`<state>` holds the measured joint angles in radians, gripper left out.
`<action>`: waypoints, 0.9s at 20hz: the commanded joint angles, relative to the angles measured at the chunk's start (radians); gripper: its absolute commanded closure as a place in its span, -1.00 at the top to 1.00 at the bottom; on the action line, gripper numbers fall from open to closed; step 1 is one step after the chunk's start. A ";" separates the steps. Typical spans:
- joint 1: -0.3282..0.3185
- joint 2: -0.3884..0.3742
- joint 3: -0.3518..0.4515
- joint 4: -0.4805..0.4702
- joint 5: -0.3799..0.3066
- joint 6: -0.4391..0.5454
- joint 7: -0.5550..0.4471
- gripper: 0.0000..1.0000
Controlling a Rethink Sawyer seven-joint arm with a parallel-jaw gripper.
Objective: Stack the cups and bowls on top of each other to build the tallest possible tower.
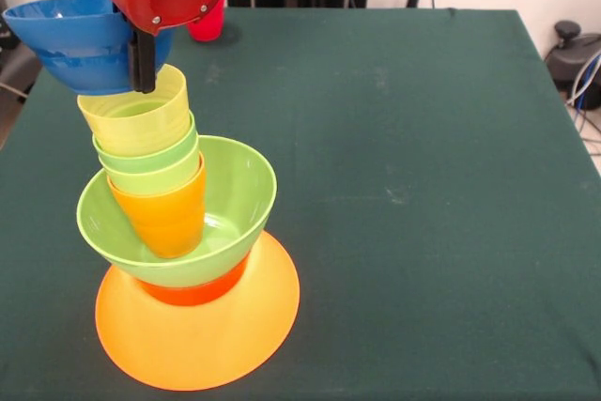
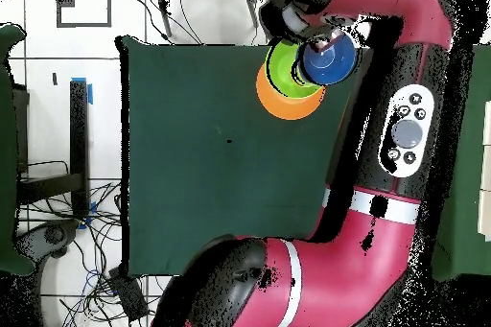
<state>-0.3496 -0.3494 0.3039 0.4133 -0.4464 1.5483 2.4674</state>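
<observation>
Stacked plastic tower [image 1: 178, 260] stands directly below the gripper [image 1: 143, 68] on the green bench [image 1: 423, 185]: wide orange bowl [image 1: 197, 345], lime bowl [image 1: 239, 190], nested cups [image 1: 150, 152]. The gripper clamps a glossy blue bowl [image 1: 70, 35] at its rim, just above the top yellow cup [image 1: 136, 115].

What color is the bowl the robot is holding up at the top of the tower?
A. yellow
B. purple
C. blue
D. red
C. The gripper holds a blue bowl just above the yellow cup that tops the tower.
</observation>
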 commanded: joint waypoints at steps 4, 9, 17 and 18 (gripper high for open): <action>0.046 0.017 0.005 0.102 0.002 -0.030 -0.049 -1.00; 0.050 0.013 0.000 0.114 0.007 -0.037 -0.033 -1.00; 0.054 0.004 -0.010 0.143 0.019 -0.068 -0.011 -1.00; 0.055 0.004 -0.012 0.143 0.019 -0.068 -0.010 -1.00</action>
<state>-0.3317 -0.3425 0.2966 0.4148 -0.4394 1.5432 2.4674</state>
